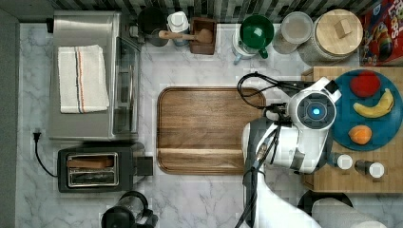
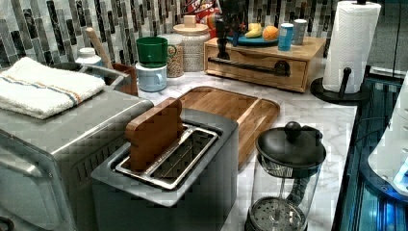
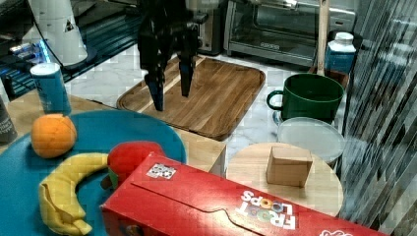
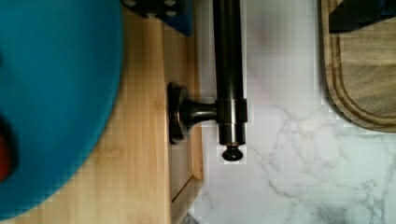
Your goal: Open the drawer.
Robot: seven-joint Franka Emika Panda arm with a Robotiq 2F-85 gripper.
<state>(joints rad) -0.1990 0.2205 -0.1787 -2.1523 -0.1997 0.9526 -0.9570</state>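
My pincer hangs released, fingers spread, just above the drawer's black bar handle, whose long axis runs crosswise between them.

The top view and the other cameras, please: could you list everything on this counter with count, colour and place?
drawer: one, bamboo, closed, black bar handle, under the blue plate
fruit: banana, orange, red one, on the plate
tray: one, brown, centre
toaster oven: silver, towel on top
toaster: one, dark
French press: one, black
mug: green
cereal box: red
paper towels: white
gripper: black, open, above the drawer's handle
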